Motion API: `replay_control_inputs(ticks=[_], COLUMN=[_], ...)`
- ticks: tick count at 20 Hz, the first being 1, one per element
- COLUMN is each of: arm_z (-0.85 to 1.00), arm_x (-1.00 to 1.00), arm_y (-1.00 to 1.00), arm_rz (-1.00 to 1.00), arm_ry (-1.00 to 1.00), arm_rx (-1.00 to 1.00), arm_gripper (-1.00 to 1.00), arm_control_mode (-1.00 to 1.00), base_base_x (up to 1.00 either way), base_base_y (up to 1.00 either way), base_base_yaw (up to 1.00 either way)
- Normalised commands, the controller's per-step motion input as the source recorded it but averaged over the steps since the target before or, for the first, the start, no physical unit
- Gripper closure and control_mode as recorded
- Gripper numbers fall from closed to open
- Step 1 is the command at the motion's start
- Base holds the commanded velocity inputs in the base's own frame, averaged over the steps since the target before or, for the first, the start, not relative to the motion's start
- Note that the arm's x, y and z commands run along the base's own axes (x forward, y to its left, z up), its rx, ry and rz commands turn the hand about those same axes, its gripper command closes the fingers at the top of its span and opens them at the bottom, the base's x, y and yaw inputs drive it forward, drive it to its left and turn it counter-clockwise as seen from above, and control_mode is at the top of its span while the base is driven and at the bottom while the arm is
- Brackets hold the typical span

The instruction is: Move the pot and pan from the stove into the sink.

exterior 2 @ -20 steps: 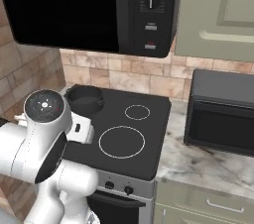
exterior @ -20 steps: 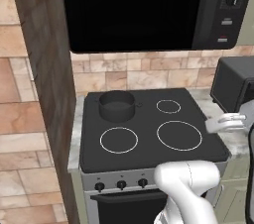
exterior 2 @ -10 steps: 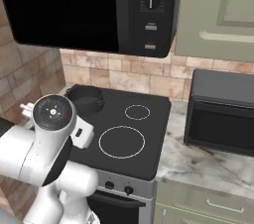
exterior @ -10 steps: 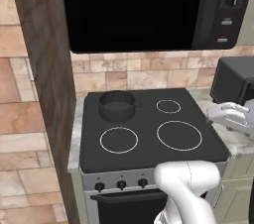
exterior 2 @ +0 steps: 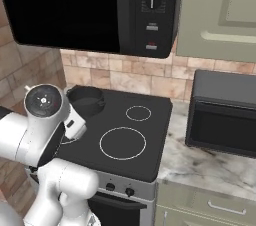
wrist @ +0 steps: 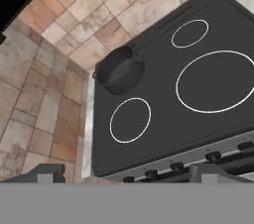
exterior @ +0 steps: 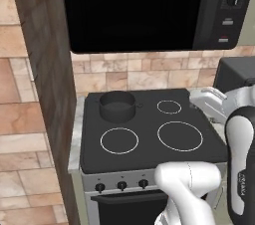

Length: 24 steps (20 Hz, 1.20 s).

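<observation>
The pot [exterior: 117, 105] stands on the rear left burner of the stove [exterior: 149, 142], upright, close to the tiled back wall [exterior: 149, 72] and to the brown side panel [exterior: 42, 69]; the other three burner rings are bare. The gripper [wrist: 126, 171] hangs high above the front of the cooktop with only its two dark tips rising at the bottom edge of the hand view; they stand well apart and hold nothing, so the claw reads as wide open and empty. The step in hand appears to be the approach to the pot. To do it well, bring the hand down over the rear left ring, turn the wrist so that one finger drops inside the wall and the other outside, and close on the rim rather than across the full body, which looks too wide for the jaws. Keep the approach off the side panel and stay below the black microwave [exterior: 144, 7] that overhangs the stove. The pot is a short, straight-sided cylinder in matt dark grey with two small lugs at the rim; it looks rigid and smooth, so a rim pinch could slip if taken off-centre. The cooktop is flat, glossy black glass with thin white rings, above a silver front carrying black knobs [exterior: 121, 185].
</observation>
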Motion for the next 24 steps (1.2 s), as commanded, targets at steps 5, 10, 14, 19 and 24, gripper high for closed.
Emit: replay_control_inputs(ticks=[5, 10, 14, 19, 24], arm_z=[-0.09, -0.07, -0.03, -0.12, -0.29], arm_x=[0.43, 0.16, 0.00, 0.02, 0.15], arm_y=[0.26, 0.13, 0.03, 0.00, 0.05], arm_rz=[-0.14, -0.07, 0.00, 0.00, 0.00], arm_ry=[0.00, -0.01, 0.00, 0.00, 0.01], arm_rx=[0.10, 0.11, 0.10, 0.08, 0.05], arm_gripper=[-1.00, -1.00, -1.00, -1.00, -1.00], arm_control_mode=[-1.00, -1.00, -1.00, -1.00, -1.00], base_base_x=[0.00, 0.00, 0.00, 0.00, 0.00], base_base_y=[0.00, 0.00, 0.00, 0.00, 0.00], base_base_yaw=[0.00, 0.00, 0.00, 0.00, 0.00])
